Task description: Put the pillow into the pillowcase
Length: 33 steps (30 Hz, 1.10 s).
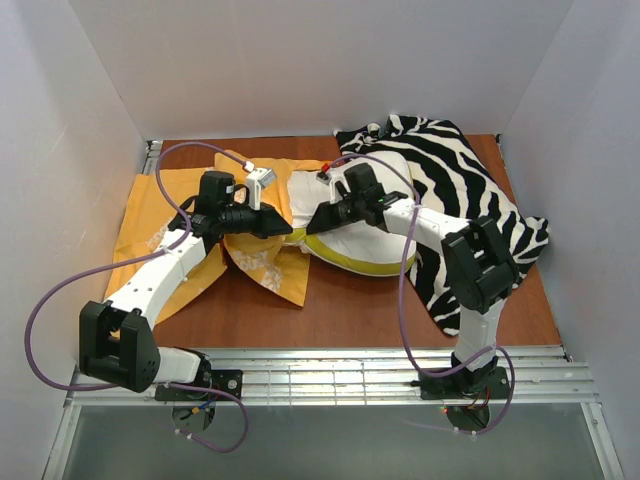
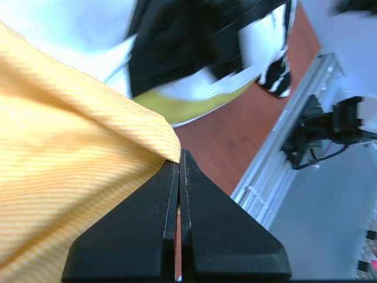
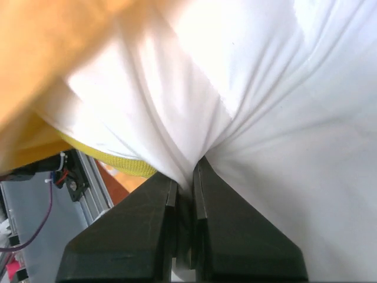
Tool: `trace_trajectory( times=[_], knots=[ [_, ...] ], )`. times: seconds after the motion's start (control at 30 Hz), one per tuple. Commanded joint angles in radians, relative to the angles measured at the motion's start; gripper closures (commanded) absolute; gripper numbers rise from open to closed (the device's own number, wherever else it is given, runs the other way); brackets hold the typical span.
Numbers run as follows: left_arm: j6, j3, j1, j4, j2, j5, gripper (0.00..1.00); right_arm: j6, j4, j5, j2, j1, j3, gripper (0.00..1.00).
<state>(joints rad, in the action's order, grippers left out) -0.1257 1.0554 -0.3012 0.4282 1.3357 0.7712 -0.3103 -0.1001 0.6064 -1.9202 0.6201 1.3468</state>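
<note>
The orange-yellow pillowcase (image 1: pixel 150 225) lies flat on the left of the table, its right end bunched against the pillow. The white pillow (image 1: pixel 362 246), with its yellow-green band along the near edge, lies mid-table, partly on the zebra cloth. My left gripper (image 1: pixel 285 228) is shut on the pillowcase's edge; the fabric (image 2: pixel 70 147) runs to the fingertips (image 2: pixel 179 156). My right gripper (image 1: pixel 312 222) is shut on a pinched fold of the pillow's white cover (image 3: pixel 265 88), close to the left gripper. In the right wrist view (image 3: pixel 191 171) orange cloth (image 3: pixel 47 35) lies over the pillow's upper left.
A black-and-white zebra-striped cloth (image 1: pixel 470 180) covers the right back of the brown table (image 1: pixel 350 315), under the right arm. A metal rail (image 1: pixel 350 375) runs along the near edge. White walls enclose the left, back and right sides.
</note>
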Motion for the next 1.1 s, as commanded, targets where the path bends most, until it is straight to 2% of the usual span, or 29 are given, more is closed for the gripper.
trace_trajectory(
  times=[0.0,0.13,0.2,0.3,0.37,0.47,0.5,0.57,0.6,0.63,0.7,0.73,0.83,0.87,1.07],
  knots=[
    [0.067,-0.043,-0.003,0.066,-0.041,-0.119,1.0,-0.006,0.117,0.079,0.145,-0.019,0.015,0.99],
    [0.074,-0.044,-0.044,0.015,0.0,-0.003,1.0,-0.009,0.143,0.055,0.109,0.032,0.005,0.99],
    [0.026,-0.026,-0.049,-0.058,0.048,0.072,1.0,-0.033,0.174,0.038,0.066,0.058,0.02,0.99],
    [-0.002,0.037,-0.049,-0.086,0.109,0.123,1.0,-0.067,0.212,0.02,-0.048,0.093,0.043,0.99],
    [0.018,0.052,-0.044,-0.053,0.103,0.102,1.0,-0.053,0.212,-0.02,-0.077,0.092,0.052,0.99],
    [0.162,0.058,-0.046,0.056,0.042,0.005,0.91,-0.033,0.214,-0.036,-0.095,0.083,0.022,0.99],
    [0.251,0.058,-0.046,0.088,0.022,-0.025,0.85,-0.033,0.218,-0.031,-0.091,0.079,0.011,0.99],
    [0.337,0.048,-0.044,0.174,-0.047,-0.11,0.75,-0.038,0.223,-0.019,-0.082,0.079,-0.009,0.99],
    [0.387,0.045,-0.045,0.21,-0.071,-0.127,0.65,-0.039,0.227,-0.014,-0.079,0.079,-0.021,0.99],
    [0.513,0.038,-0.046,0.248,-0.098,-0.139,0.51,-0.041,0.226,-0.001,-0.074,0.079,-0.021,0.99],
    [0.613,-0.015,-0.046,0.308,-0.209,-0.187,0.41,-0.05,0.226,0.007,-0.072,0.079,-0.02,0.99],
    [0.764,-0.038,-0.046,0.329,-0.248,-0.194,0.36,-0.053,0.226,0.016,-0.072,0.079,-0.017,0.99],
    [0.926,-0.136,-0.053,0.369,-0.368,-0.268,0.32,-0.062,0.226,0.026,-0.083,0.079,0.005,0.99],
    [1.031,-0.161,-0.065,0.388,-0.383,-0.292,0.31,-0.064,0.226,0.03,-0.086,0.081,0.008,0.99],
    [1.235,-0.339,-0.143,0.315,-0.466,-0.371,0.31,-0.066,0.223,0.03,-0.099,0.078,0.003,0.99]
  ],
)
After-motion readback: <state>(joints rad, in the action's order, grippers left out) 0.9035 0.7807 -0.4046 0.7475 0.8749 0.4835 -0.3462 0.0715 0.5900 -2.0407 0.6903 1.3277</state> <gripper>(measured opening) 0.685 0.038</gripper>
